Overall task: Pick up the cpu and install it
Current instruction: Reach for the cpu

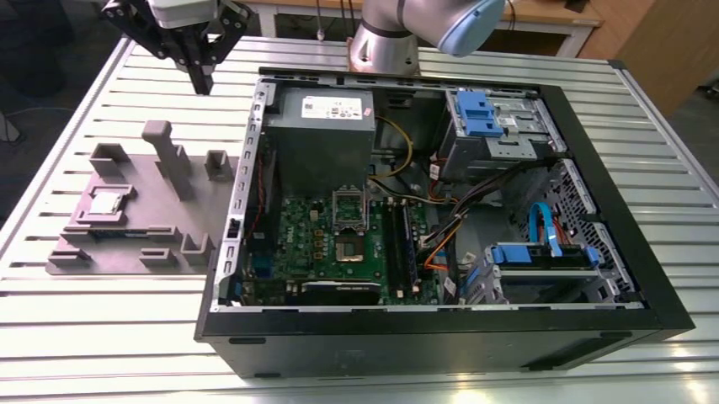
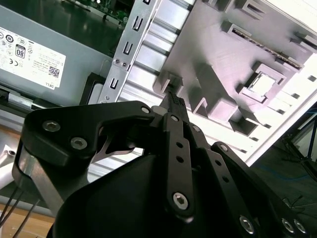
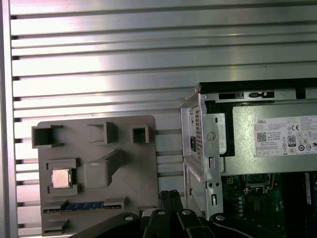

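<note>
**Fingers shut and empty, cpu sits in its tray**

The fingers (image 1: pixel 204 74) are closed on nothing, up above the counter (image 1: pixel 101 84). The cpu (image 3: pixel 61 178) lies flat in a square nest in the grey tray (image 3: pixel 94 134), well apart from the fingers. I think the nest stops it sliding. The open computer case (image 1: pixel 450 337) lies just beside the tray, its board (image 1: pixel 326 244) facing up.

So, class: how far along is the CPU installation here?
Nothing looks done yet: the cpu lies in the grey fixture tray beside the computer case. The gripper hangs shut and empty, clear of the tray. Pickup and installation both remain.
</note>
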Robot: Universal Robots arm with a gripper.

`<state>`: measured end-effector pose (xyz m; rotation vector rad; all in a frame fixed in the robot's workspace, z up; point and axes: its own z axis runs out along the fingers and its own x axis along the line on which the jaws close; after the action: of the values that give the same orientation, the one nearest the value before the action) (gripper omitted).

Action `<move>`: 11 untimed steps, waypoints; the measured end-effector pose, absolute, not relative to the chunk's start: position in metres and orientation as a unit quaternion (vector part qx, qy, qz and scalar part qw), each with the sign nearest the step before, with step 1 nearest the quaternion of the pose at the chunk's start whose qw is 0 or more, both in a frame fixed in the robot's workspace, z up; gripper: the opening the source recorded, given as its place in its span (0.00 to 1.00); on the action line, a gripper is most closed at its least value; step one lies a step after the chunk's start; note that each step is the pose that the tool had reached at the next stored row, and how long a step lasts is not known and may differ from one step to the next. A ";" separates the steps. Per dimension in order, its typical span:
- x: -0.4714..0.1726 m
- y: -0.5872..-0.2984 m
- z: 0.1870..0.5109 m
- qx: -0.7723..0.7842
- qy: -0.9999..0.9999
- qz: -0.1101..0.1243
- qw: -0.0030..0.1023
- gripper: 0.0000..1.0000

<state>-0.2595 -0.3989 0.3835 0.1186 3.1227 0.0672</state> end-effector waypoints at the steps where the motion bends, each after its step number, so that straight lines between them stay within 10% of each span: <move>1: -0.260 -0.399 0.384 0.038 0.999 0.022 0.008 0.11; 11: -0.264 -0.399 0.383 0.038 0.999 0.021 0.008 0.11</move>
<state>-0.2639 -0.3989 0.3834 0.1186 3.1228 0.0671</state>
